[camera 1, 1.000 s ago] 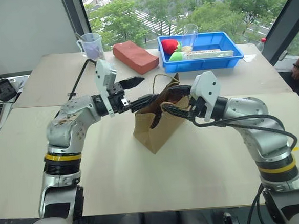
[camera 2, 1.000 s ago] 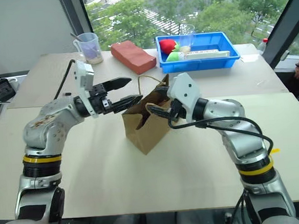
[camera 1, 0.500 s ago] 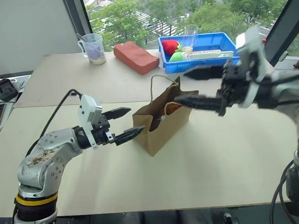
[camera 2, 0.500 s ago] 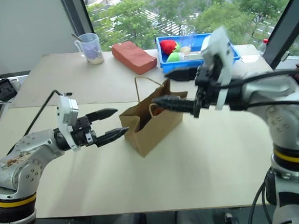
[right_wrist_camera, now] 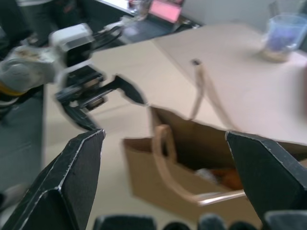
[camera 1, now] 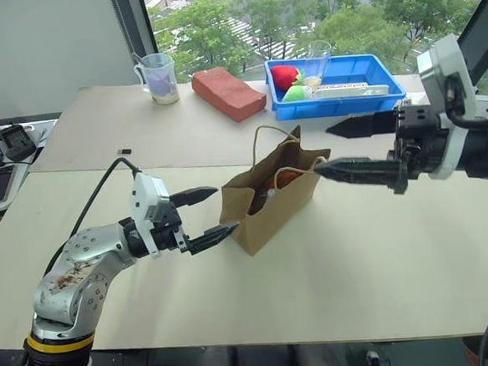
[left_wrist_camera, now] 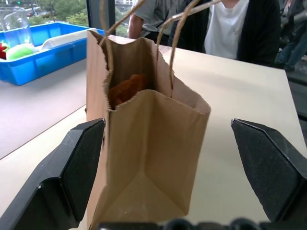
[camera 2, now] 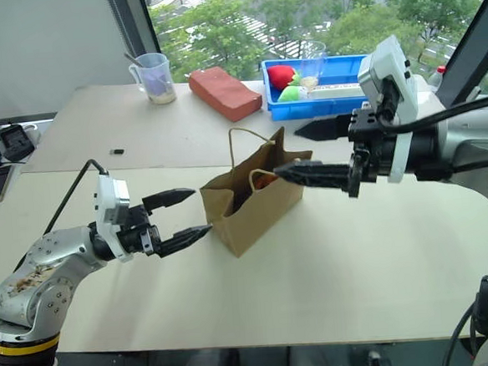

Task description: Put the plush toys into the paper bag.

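The brown paper bag (camera 1: pixel 267 208) stands upright in the middle of the table, mouth open and twine handles up. An orange-brown plush toy (camera 1: pixel 287 177) lies inside it and also shows through the mouth in the left wrist view (left_wrist_camera: pixel 127 88) and the right wrist view (right_wrist_camera: pixel 225 178). My left gripper (camera 1: pixel 222 210) is open, level with the bag's left side and a little short of it. My right gripper (camera 1: pixel 324 149) is open and holds nothing. It hovers just right of the bag's mouth, slightly above it, pointing left.
A blue bin (camera 1: pixel 378 100) at the back holds red and green plush fruit (camera 1: pixel 291 83) and a glass. A reddish-brown block (camera 1: pixel 228 93) and a measuring cup (camera 1: pixel 159 76) stand back left. A person (left_wrist_camera: pixel 230 24) sits beyond the table.
My right gripper has pulled out of the bag's mouth, moved right and up, and rolled. My left gripper has sunk and drawn back from the bag's top to its left side.
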